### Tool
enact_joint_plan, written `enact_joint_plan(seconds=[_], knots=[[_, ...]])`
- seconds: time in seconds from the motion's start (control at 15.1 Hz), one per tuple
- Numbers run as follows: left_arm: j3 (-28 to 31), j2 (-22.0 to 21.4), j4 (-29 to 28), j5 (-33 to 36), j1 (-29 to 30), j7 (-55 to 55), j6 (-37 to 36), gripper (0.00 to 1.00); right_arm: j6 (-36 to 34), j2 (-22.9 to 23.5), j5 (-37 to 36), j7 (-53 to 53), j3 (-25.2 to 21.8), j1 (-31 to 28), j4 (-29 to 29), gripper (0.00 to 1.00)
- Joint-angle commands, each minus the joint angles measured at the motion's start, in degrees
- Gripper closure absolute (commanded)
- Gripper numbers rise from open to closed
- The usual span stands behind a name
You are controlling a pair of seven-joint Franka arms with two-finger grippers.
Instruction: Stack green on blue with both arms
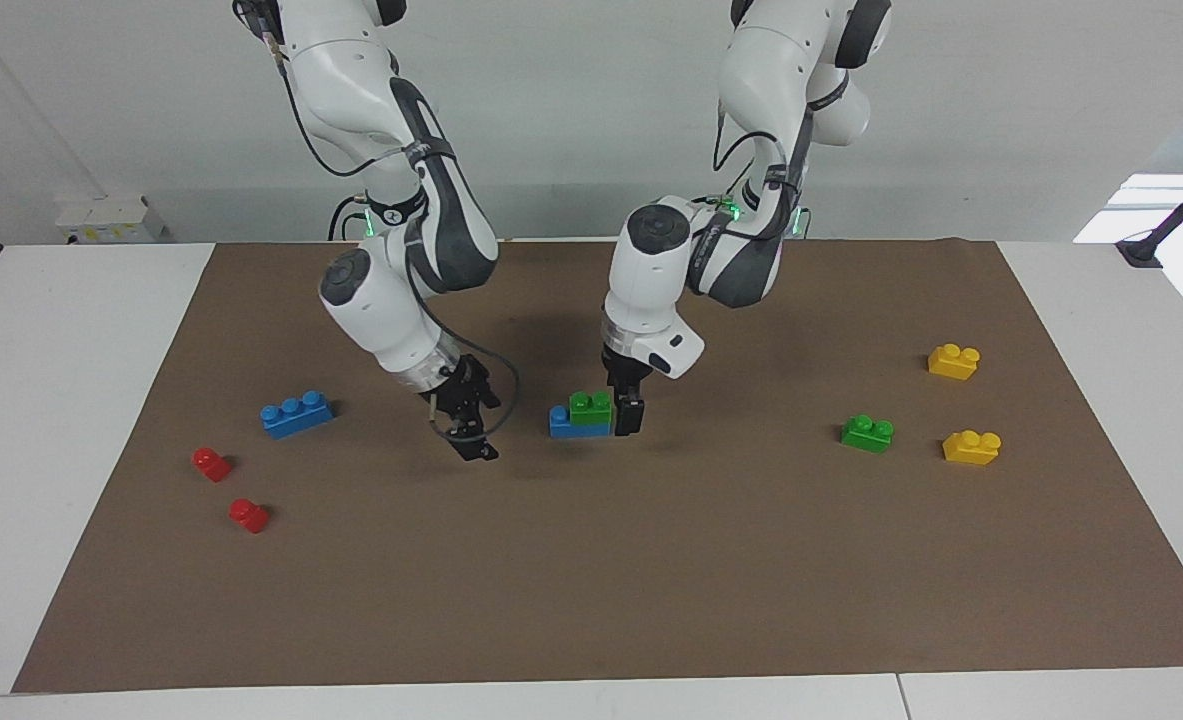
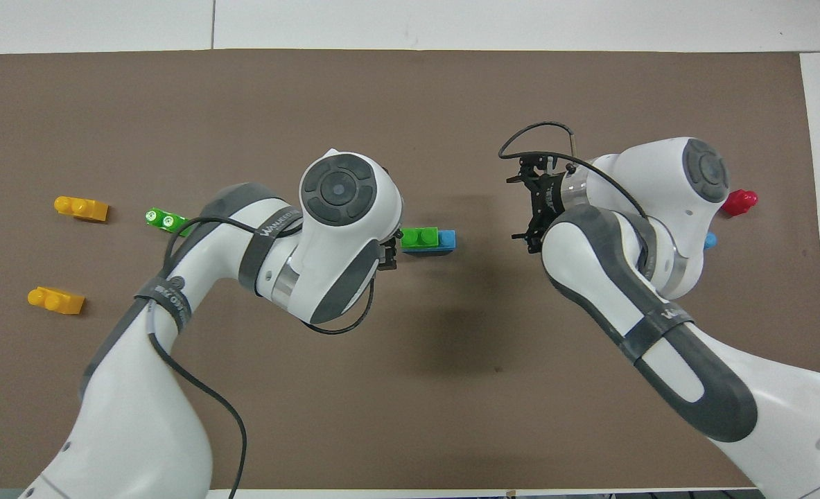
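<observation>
A green brick (image 1: 590, 405) (image 2: 419, 238) sits on a blue brick (image 1: 566, 424) (image 2: 447, 240) in the middle of the brown mat (image 1: 591, 580). It covers the blue brick's end toward the left arm; one blue stud stays bare. My left gripper (image 1: 629, 415) (image 2: 387, 253) hangs open right beside that end of the stack and holds nothing. My right gripper (image 1: 471, 425) (image 2: 524, 208) stands open over bare mat, a short way from the stack toward the right arm's end.
Toward the right arm's end lie a second blue brick (image 1: 296, 413) and two red bricks (image 1: 211, 463) (image 1: 248, 514). Toward the left arm's end lie another green brick (image 1: 868, 432) (image 2: 167, 221) and two yellow bricks (image 1: 953, 360) (image 1: 971, 447).
</observation>
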Motion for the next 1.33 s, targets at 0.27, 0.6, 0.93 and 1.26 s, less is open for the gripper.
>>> enact_joint_plan(seconds=[0.27,0.6,0.93,1.26], knots=[[-0.12,-15.66,-6.92,-0.39,7.12,20.64,-16.73,0.0,-11.13,-5.0,-5.41,-40.57,-0.02,-12.93,2.36,0.0],[-0.12,-24.47,-10.62,-1.26,19.59,44.53,-22.53,0.0,-22.21,-7.02,-17.55,-61.93,-0.02,-19.18,11.32,0.0],[0.23,-25.62,-11.49,-1.18,28.58,76.26,-24.67,0.0,-34.76,-15.19,-23.54,-73.19,0.15,-19.28,15.9,0.0],[0.23,-25.97,-11.24,-1.18,30.69,80.88,-23.62,0.0,-45.24,-19.33,-23.72,-76.83,0.59,-17.79,16.79,0.0]])
